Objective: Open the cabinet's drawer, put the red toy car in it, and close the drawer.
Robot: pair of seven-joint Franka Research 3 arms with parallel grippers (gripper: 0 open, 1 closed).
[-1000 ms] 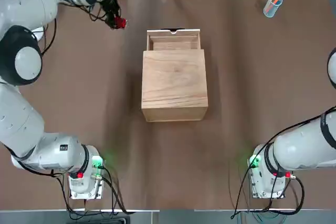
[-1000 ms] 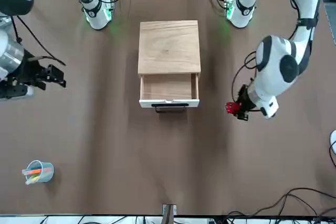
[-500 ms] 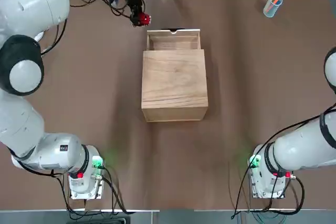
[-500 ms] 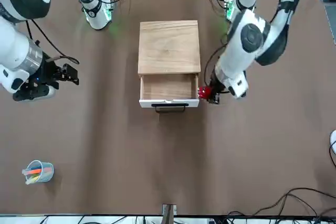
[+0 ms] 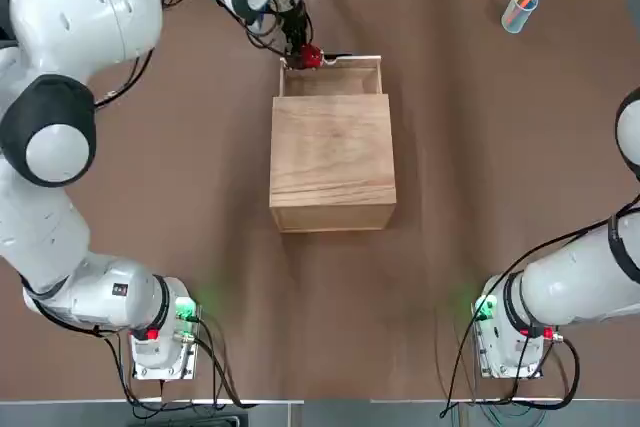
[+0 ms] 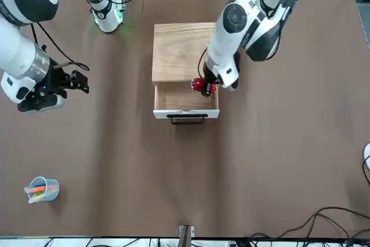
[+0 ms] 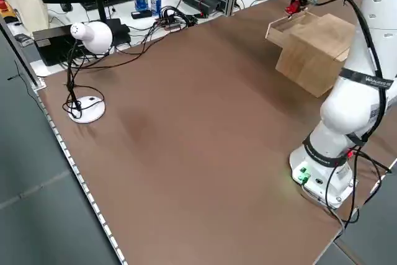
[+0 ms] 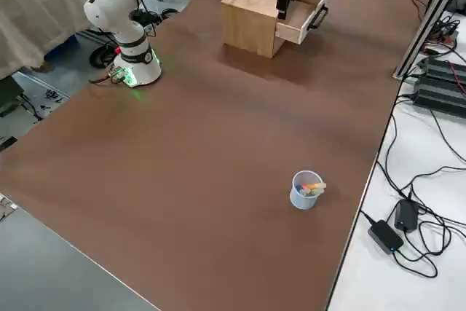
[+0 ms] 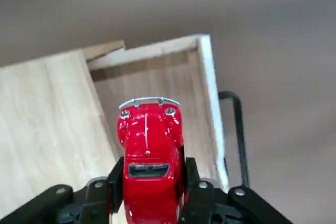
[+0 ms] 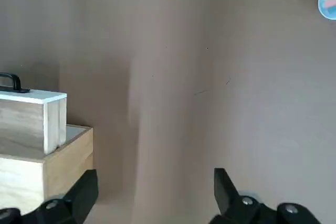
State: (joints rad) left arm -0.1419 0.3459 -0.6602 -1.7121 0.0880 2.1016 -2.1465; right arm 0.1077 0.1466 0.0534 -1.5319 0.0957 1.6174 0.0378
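Observation:
The cabinet (image 5: 332, 162) stands mid-table with its drawer (image 5: 332, 77) pulled out on the far side, the dark handle (image 6: 186, 120) facing away from the arms. My left gripper (image 5: 303, 50) hovers over the drawer's left end, shut on the red toy car (image 5: 309, 56). In the left wrist view the car (image 9: 149, 150) sits between the two fingers (image 9: 114, 181), above the drawer's floor (image 9: 157, 85). The front view shows the car (image 6: 200, 85) just above the drawer (image 6: 185, 98). My right gripper (image 6: 65, 82) hangs open and empty over bare table to the right of the cabinet (image 10: 31, 166).
A cup of coloured pens (image 5: 520, 7) stands at the far right corner of the table. A white desk lamp stands near the far left corner. Cables run along the far edge.
My left gripper has carried the red toy car rightwards from the table left of the drawer to above the drawer's left end. The right gripper has shifted slightly toward the cabinet.

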